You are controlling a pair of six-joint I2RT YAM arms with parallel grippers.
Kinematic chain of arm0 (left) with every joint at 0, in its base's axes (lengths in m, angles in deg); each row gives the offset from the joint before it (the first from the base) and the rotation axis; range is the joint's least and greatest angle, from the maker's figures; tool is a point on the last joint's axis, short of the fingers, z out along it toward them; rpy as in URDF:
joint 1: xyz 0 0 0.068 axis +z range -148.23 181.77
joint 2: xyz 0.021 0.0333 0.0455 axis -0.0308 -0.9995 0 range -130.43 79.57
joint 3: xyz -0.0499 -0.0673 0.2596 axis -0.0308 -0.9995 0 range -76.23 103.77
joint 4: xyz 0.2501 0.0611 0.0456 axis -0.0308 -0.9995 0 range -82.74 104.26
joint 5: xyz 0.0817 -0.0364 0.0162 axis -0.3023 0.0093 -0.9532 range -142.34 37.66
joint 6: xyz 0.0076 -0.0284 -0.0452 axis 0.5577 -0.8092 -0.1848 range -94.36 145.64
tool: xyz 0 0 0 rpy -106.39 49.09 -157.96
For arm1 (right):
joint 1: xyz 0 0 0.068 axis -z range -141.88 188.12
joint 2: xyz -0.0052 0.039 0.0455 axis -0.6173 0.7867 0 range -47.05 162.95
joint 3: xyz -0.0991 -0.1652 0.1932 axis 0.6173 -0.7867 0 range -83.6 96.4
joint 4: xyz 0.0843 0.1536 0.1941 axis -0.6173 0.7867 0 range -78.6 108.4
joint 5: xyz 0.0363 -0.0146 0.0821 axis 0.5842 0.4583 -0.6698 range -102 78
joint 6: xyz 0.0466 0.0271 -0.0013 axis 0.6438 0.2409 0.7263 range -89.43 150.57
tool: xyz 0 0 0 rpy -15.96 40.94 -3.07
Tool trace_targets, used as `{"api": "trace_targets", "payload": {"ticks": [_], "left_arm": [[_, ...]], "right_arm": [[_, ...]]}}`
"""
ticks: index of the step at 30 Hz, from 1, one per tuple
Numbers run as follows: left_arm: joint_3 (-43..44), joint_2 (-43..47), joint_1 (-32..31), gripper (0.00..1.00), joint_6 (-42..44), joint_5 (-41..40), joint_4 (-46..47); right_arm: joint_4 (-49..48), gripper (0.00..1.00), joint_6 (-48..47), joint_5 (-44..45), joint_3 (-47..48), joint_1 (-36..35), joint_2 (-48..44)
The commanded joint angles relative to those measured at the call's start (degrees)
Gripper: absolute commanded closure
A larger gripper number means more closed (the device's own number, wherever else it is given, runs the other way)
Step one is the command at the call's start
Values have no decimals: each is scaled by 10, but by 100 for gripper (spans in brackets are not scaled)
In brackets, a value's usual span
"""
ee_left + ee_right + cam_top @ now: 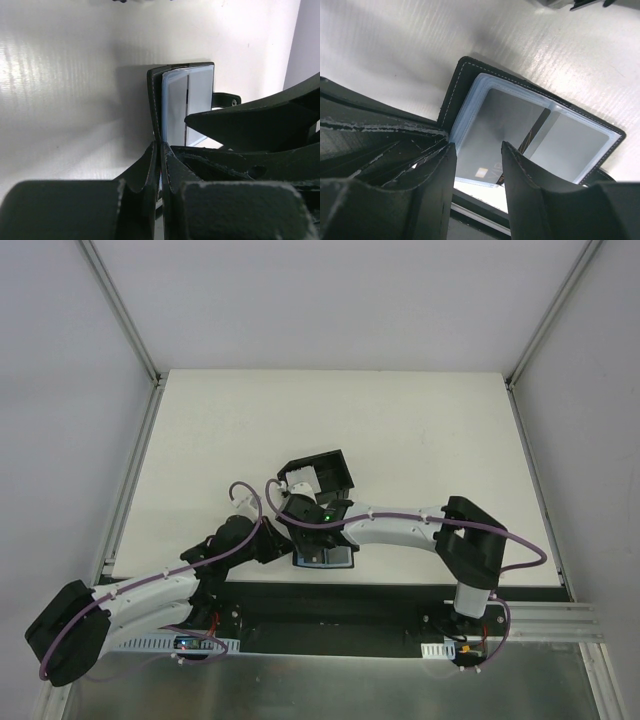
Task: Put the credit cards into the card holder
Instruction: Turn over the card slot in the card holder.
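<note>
The card holder [324,558] lies open near the table's front edge, its bluish-grey plastic sleeves showing in the left wrist view [188,102] and the right wrist view [570,145]. A greyish card with a gold chip [492,135] sits in one sleeve. My left gripper [160,146] is shut on the holder's black cover edge; in the top view it [283,548] is at the holder's left. My right gripper [478,145] is open, empty, hovering just over the sleeves, and also shows in the top view [322,528]. Pale credit cards [298,481] stand in the black box.
The black open-topped box [335,472] stands just behind the grippers. The table's front edge [400,586] runs right beside the holder. My right fingers [240,125] cross the left wrist view beside the holder.
</note>
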Motion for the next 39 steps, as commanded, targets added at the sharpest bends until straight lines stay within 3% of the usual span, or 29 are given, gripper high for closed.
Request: {"api": "trace_targets", "payload": {"ticks": [1, 18, 27, 39], "left_arm": [[22, 14, 3, 100, 5, 24, 35], [18, 21, 3, 100, 4, 23, 35], [21, 28, 3, 100, 7, 29, 35], [27, 39, 4, 100, 16, 37, 36]], "right_arm": [[55, 57, -10, 48, 36, -9, 7], [102, 61, 1, 91, 41, -16, -5], [2, 54, 26, 30, -28, -3, -71], [-22, 49, 44, 7, -48, 17, -79]]}}
